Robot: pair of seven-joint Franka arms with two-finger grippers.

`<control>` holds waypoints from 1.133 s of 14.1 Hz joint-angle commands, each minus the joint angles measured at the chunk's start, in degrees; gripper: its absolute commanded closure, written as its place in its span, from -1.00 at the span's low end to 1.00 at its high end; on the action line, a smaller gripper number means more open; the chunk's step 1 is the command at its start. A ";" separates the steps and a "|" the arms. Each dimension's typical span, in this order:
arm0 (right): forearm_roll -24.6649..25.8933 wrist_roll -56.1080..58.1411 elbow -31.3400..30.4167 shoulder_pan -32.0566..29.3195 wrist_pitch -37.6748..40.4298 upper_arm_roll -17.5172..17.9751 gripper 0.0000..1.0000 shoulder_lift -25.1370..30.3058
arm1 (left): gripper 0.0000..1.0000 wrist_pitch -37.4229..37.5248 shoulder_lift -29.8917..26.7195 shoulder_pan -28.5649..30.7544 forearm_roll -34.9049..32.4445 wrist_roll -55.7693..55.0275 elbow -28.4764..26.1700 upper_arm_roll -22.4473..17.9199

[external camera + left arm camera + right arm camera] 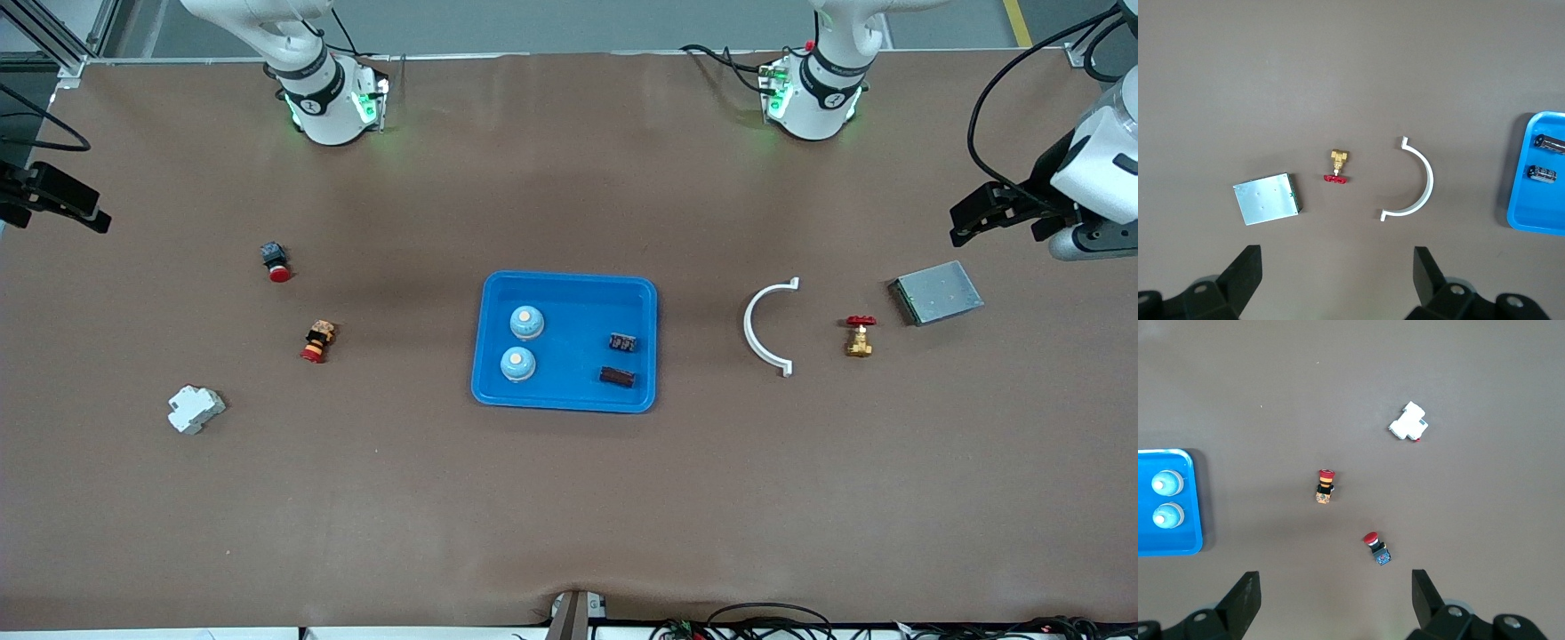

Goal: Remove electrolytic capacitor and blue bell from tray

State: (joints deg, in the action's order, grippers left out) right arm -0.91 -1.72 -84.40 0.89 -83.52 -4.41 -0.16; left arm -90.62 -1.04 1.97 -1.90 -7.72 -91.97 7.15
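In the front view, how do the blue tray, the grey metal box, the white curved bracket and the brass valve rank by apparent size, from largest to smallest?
1. blue tray, clearly the largest.
2. grey metal box and white curved bracket: similar extent, so I do not rank them; the box covers more area, the bracket is a thin arc.
3. brass valve, the smallest.

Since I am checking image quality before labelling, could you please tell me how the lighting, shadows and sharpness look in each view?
Front view: even, soft light, faint shadow beside the blue tray, no glare. Left wrist view: sharp, white curved bracket casts a thin shadow. Right wrist view: sharp on the parts, right gripper's fingers dark silhouettes.
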 commanded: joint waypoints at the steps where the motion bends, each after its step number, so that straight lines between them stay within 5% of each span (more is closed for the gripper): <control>1: 0.12 -0.12 0.55 -0.27 0.82 0.10 -1.00 0.42 | -1.00 0.45 0.60 0.49 0.31 0.95 1.26 0.50; 16: 0.21 -0.21 0.55 -0.36 0.82 0.10 -1.00 0.42 | -1.00 0.53 1.91 1.02 1.02 0.16 1.27 0.06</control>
State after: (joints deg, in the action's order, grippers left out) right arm -0.89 -1.72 -84.40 0.87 -83.52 -4.42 -0.16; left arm -90.62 0.03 2.60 -1.90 -7.75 -91.82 7.10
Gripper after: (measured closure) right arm 0.000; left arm 0.000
